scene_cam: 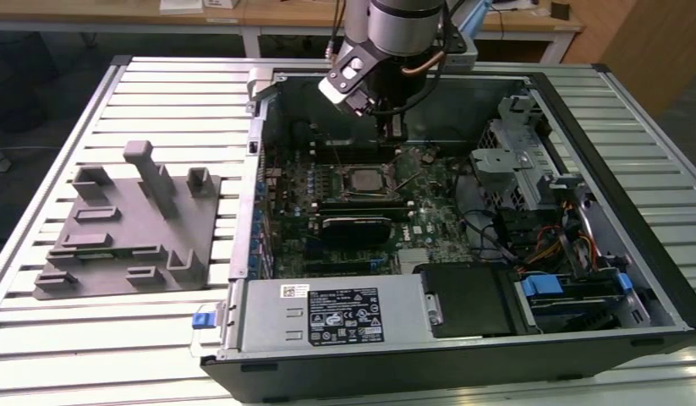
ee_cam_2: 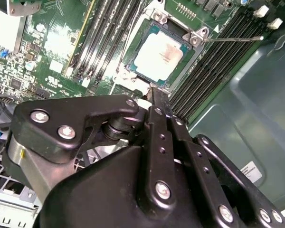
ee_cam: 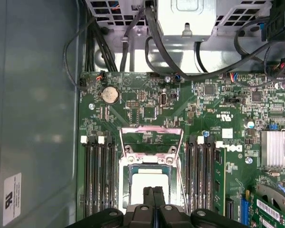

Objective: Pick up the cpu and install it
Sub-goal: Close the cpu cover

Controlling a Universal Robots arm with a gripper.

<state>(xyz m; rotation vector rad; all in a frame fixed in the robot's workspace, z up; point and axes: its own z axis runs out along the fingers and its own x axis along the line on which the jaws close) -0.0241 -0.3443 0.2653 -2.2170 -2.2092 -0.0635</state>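
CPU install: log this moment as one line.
cpu: in socket | load plate: up | gripper: shut, empty, at socket edge

A robotics lab or workshop: an open black desktop computer case [scene_cam: 438, 370] lies on a ribbed aluminium slat table [scene_cam: 100, 338], with pale wooden workbenches [scene_cam: 286, 12] behind
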